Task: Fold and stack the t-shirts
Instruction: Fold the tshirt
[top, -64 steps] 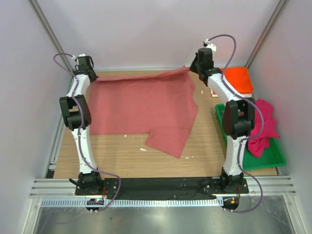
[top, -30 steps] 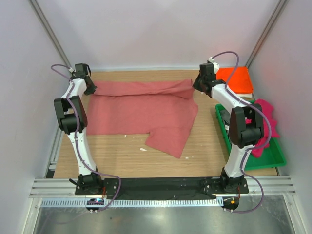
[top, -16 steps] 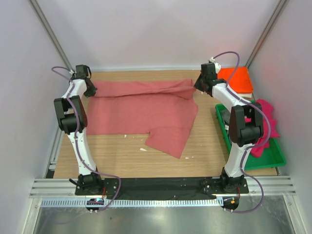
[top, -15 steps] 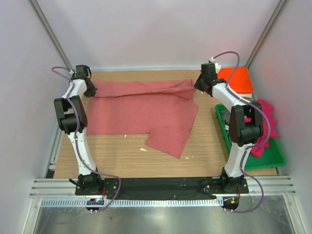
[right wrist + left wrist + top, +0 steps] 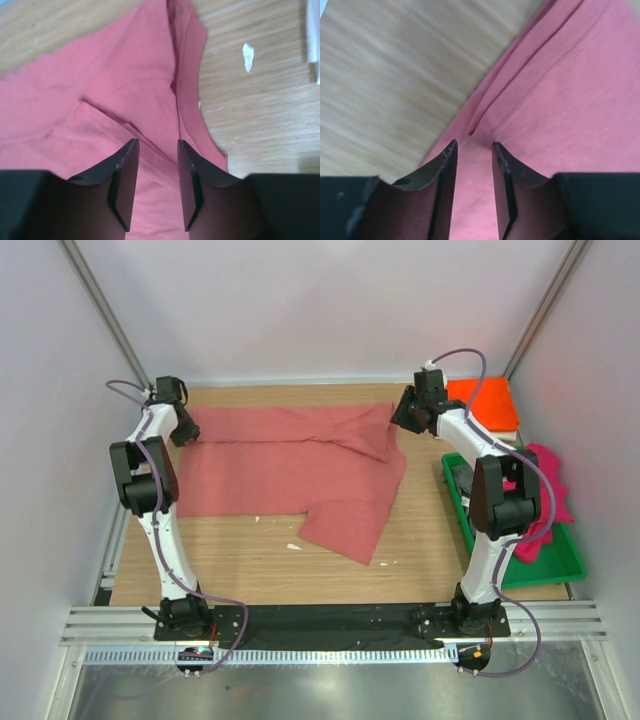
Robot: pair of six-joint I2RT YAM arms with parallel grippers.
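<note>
A dusty salmon-red t-shirt (image 5: 290,465) lies spread on the wooden table, its far edge folded toward me in a band. My left gripper (image 5: 188,435) hovers low over the shirt's far left corner, and my right gripper (image 5: 398,418) over its far right corner. In the left wrist view the gripper (image 5: 474,144) stands open with a crease of the shirt (image 5: 560,100) showing under the gap. The right gripper (image 5: 158,142) is also open above a seam of the shirt (image 5: 115,85). A bright orange t-shirt (image 5: 485,402) lies folded at the far right.
A green tray (image 5: 560,565) at the right holds a magenta t-shirt (image 5: 545,502). White cloth (image 5: 503,433) shows under the orange shirt's near edge. Small white scraps (image 5: 293,546) lie on the wood near the shirt's lower sleeve. Side walls stand close behind both arms.
Both grippers have gone from shut to open and let go of the shirt's far corners. The far edge now lies flatter on the table.
</note>
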